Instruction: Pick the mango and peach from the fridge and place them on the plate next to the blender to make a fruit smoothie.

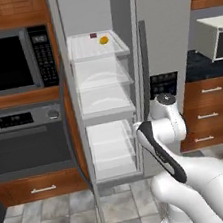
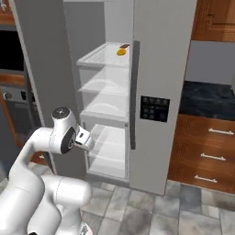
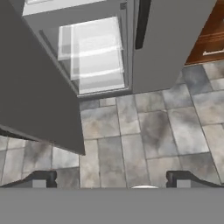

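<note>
Fridge: the tall grey double-door fridge (image 1: 163, 35) stood with its left door swung wide, so the white interior and clear glass shelves were exposed to the arm; the right door, with the dark control panel (image 2: 154, 108), was closed.
Mango: the small smooth yellow-orange oval mango (image 1: 104, 40) lay on the top glass shelf (image 1: 82, 51), toward the right rear, well above the arm's hand; the right base view showed it at the same spot (image 2: 121, 52).
Dark block: a small dark brown block (image 1: 93, 35) sat just behind the mango on that shelf, apart from it, and was no part of the job.
Peach: I could not make out a reddish-pink round fruit on any shelf from these angles.
Gripper: the two-finger gripper (image 3: 113, 179) pointed down at the grey tiled floor (image 3: 153, 131) before the fridge, its fingertips (image 3: 41, 179) spread wide with nothing between them, probably held ready for a grasp.
Arm: the white arm (image 1: 163, 141) was folded low in front of the lower shelves, presumably to stay clear of the door.
Stage: judged early; neither fruit had been taken.
Next move: likely a lift of the hand to the top shelf, approaching the mango without knocking the block.
Surroundings: a black built-in microwave (image 1: 10, 60) and oven (image 1: 27, 141) stood left of the fridge.
</note>
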